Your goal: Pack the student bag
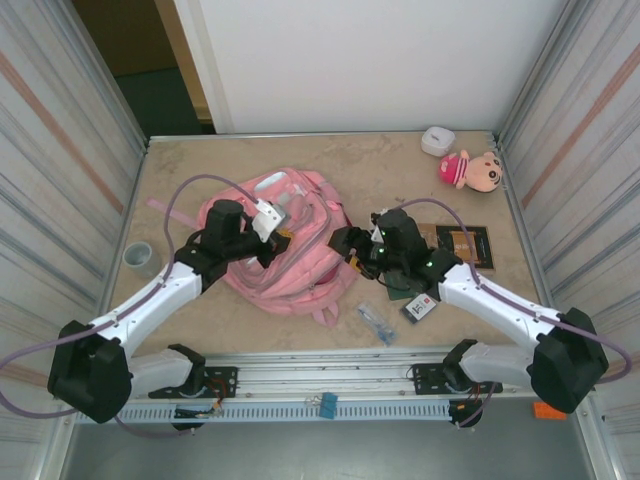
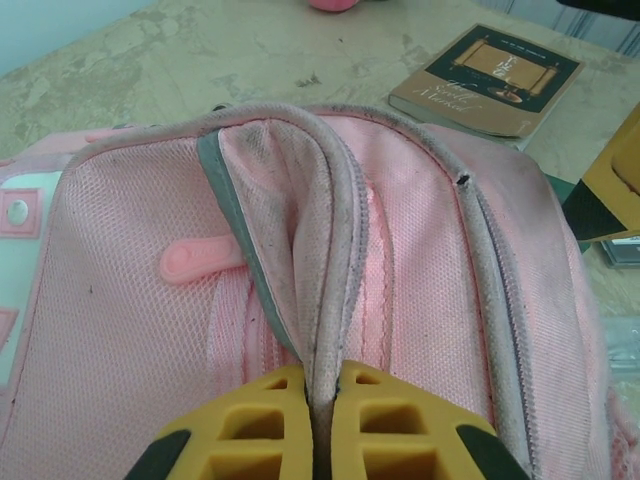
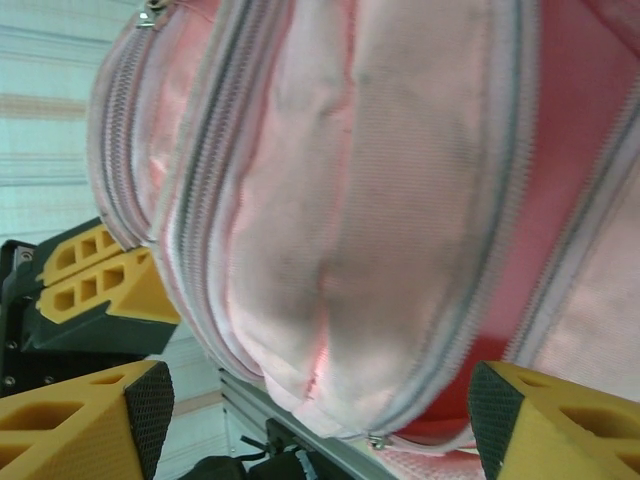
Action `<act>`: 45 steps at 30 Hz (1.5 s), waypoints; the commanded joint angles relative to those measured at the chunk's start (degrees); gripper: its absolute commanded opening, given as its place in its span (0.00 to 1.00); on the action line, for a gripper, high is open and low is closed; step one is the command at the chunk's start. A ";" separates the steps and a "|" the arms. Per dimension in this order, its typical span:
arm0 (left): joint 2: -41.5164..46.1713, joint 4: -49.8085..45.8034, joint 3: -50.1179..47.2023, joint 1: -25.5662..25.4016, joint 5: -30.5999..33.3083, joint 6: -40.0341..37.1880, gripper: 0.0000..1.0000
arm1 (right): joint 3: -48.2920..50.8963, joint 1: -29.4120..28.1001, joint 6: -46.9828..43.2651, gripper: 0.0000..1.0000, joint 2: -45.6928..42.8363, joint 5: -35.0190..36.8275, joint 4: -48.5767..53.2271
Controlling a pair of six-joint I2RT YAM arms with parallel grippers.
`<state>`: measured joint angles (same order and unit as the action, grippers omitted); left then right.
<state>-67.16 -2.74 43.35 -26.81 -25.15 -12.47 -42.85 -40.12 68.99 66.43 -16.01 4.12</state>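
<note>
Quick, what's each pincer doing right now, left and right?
Left pincer: closed, pinching a fold of the bag.
Right pincer: open, straddling the bag, not clamped on it.

I am viewing the student bag (image 1: 290, 262), a large pink mesh backpack with grey-edged zippers, lying flat on the table (image 1: 400, 170), slightly left of centre. A ridge of its fabric is standing pinched upward, and a pink zipper pull (image 2: 195, 262) is resting beside it.
</note>
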 commanded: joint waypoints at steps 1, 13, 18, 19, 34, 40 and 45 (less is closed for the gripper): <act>3.18 4.53 1.73 0.96 -5.52 -2.40 0.00 | 1.39 0.24 -0.32 0.78 -0.64 1.36 -2.64; 2.65 5.00 3.00 2.29 -12.93 -1.23 0.00 | -0.91 -3.45 1.16 0.72 8.47 0.22 -14.65; 3.83 3.60 3.05 2.15 -9.40 3.99 0.00 | -1.74 -5.21 1.78 0.36 9.39 3.06 -17.91; 4.74 3.02 2.83 1.99 -7.90 6.21 0.04 | -1.38 -5.35 2.20 0.27 9.21 3.58 -19.34; 23.55 -23.24 0.93 -19.47 31.09 33.78 0.41 | -4.03 -7.22 2.40 0.00 7.36 9.56 -24.55; 18.29 -30.38 2.08 -35.36 45.53 50.73 0.43 | -6.75 -7.34 1.06 0.00 7.25 10.03 -20.85; 9.99 -32.75 5.35 -41.23 50.86 58.97 0.46 | -7.70 -7.84 1.06 0.00 7.61 9.59 -20.59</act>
<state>-55.07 -32.12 45.78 -66.78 18.20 37.45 -47.09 -47.42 71.46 75.42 -8.56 -13.34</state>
